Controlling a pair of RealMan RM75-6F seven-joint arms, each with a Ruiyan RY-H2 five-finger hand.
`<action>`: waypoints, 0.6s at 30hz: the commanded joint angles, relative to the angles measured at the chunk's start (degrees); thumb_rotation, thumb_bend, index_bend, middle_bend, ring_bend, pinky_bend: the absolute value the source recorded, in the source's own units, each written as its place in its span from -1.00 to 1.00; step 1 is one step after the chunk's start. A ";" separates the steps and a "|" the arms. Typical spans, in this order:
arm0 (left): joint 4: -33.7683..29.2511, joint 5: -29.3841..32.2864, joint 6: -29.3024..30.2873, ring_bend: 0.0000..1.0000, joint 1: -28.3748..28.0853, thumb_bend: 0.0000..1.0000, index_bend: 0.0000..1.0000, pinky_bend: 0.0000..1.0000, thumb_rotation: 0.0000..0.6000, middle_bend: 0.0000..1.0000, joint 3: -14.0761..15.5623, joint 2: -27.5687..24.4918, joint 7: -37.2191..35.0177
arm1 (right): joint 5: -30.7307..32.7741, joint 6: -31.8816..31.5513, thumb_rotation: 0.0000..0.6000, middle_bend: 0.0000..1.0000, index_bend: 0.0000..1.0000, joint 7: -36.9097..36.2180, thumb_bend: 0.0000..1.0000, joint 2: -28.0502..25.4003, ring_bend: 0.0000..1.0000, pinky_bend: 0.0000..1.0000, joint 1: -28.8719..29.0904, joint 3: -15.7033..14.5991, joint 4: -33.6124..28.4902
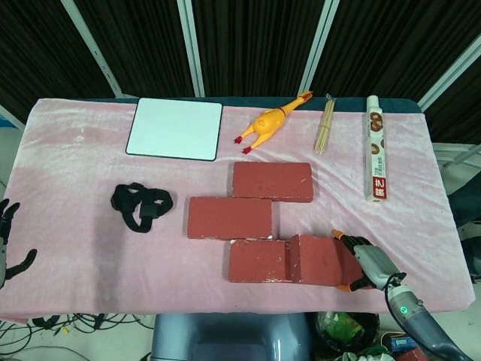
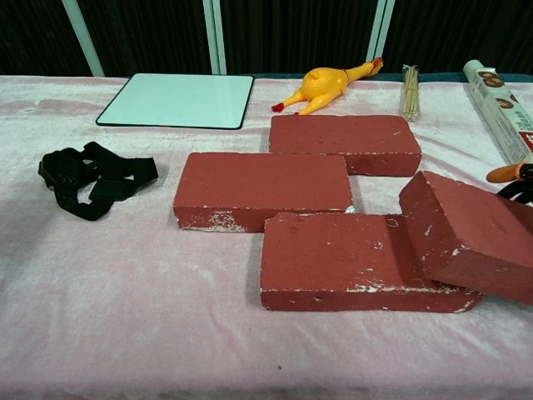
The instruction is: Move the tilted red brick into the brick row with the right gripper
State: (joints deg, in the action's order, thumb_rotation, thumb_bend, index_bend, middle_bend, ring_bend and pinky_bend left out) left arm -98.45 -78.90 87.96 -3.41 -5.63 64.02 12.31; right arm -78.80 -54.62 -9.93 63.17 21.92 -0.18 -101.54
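Note:
The tilted red brick point(image 1: 319, 259) point(image 2: 470, 233) leans with its left end on the right end of the front brick point(image 1: 259, 261) point(image 2: 333, 258). My right hand point(image 1: 367, 263) grips the tilted brick's right end, with orange-tipped fingers on its far and near sides; the chest view shows only a fingertip of that hand point(image 2: 505, 173) at the right edge. A middle brick point(image 1: 229, 218) and a back brick point(image 1: 272, 181) lie flat, stepped toward the rear right. My left hand point(image 1: 9, 242) hangs off the table's left edge, fingers apart and holding nothing.
A black strap point(image 1: 140, 207) lies left of the bricks. At the back are a white board point(image 1: 175, 128), a yellow rubber chicken point(image 1: 267, 124), a bundle of sticks point(image 1: 325, 126) and a long printed package point(image 1: 376, 147). The pink cloth's front edge point(image 1: 225, 304) runs close to the front brick.

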 commanded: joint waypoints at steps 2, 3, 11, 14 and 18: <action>0.00 -0.05 0.04 -1.00 -0.01 -0.50 -0.82 -1.00 1.00 -0.94 -0.01 0.00 0.02 | -0.56 -0.32 1.00 -0.63 -0.87 0.43 -1.00 0.44 -0.72 -0.82 -0.09 -0.22 0.53; 0.00 -0.05 0.05 -1.00 -0.01 -0.50 -0.82 -1.00 1.00 -0.94 -0.01 0.01 0.03 | -0.60 -0.34 1.00 -0.63 -0.87 0.44 -1.00 0.49 -0.72 -0.82 -0.09 -0.23 0.57; 0.00 0.02 0.02 -1.00 -0.02 -0.50 -0.82 -1.00 1.00 -0.94 -0.03 0.02 0.04 | -0.56 -0.63 1.00 -0.63 -0.87 0.84 -1.00 0.83 -0.72 -0.82 -0.15 -0.24 0.83; 0.00 0.05 0.02 -1.00 -0.01 -0.51 -0.82 -1.00 1.00 -0.94 -0.04 0.01 0.02 | -0.51 -0.92 1.00 -0.63 -0.87 0.80 -1.00 0.92 -0.72 -0.82 -0.21 -0.12 0.72; -0.04 0.08 0.07 -1.00 0.01 -0.50 -0.82 -1.00 1.00 -0.94 -0.07 -0.01 -0.04 | -0.81 -1.40 1.00 -0.63 -0.87 1.07 -1.00 0.76 -0.72 -0.82 -0.21 0.04 0.66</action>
State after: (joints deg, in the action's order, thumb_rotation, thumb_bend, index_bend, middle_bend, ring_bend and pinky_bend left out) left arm -98.49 -78.82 88.03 -3.39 -5.70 64.00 12.27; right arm -79.57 -55.96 -8.91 63.96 21.71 -0.18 -100.88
